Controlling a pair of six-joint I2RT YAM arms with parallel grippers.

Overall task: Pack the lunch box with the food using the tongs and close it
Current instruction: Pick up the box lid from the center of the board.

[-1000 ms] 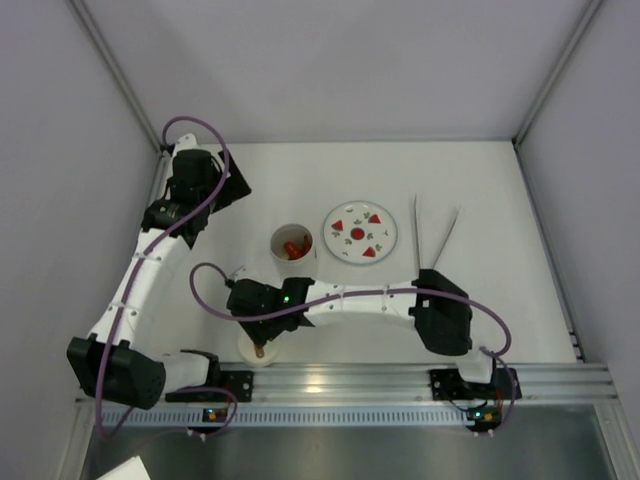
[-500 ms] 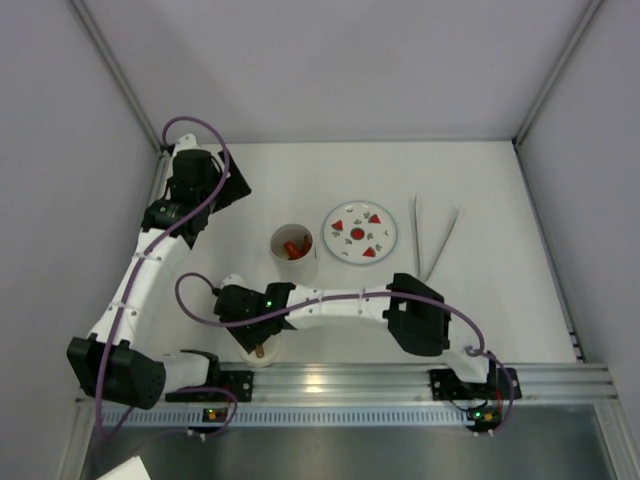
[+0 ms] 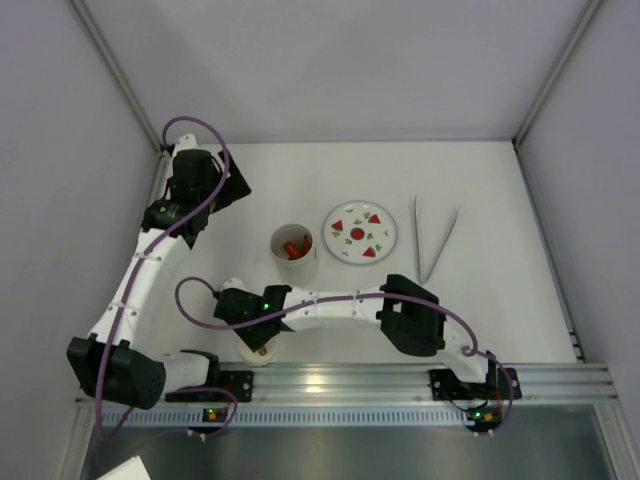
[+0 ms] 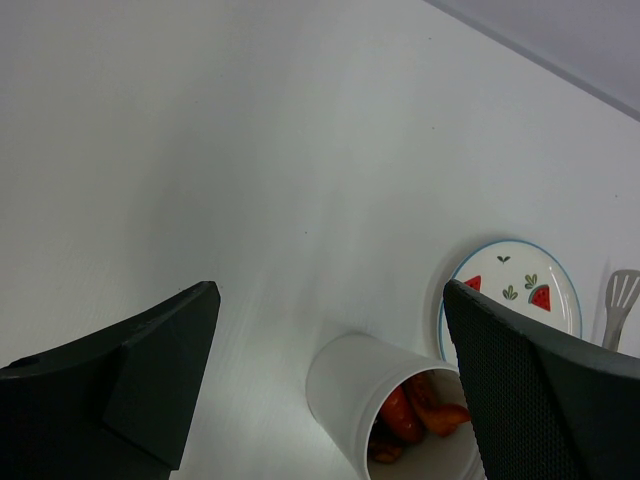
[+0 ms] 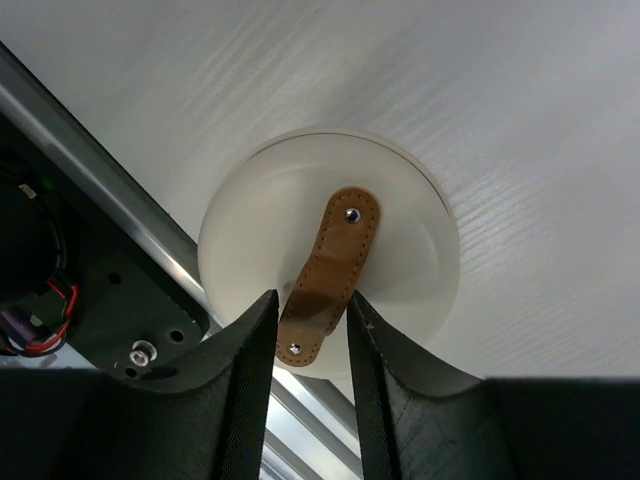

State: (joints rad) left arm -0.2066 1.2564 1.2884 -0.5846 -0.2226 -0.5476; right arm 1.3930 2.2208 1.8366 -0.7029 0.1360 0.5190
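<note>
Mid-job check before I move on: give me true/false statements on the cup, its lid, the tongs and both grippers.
1. The white cylindrical cup holds orange and red food pieces. True.
2. The round white lid sits on the cup. False: it lies on the table by the near rail, apart from the cup.
3. The right gripper has its fingers on either side of the lid's brown strap. True.
4. The left gripper holds the long silver metal tongs. False: it is open and empty, and the tongs lie on the table to the right of the flat white plate.
</note>
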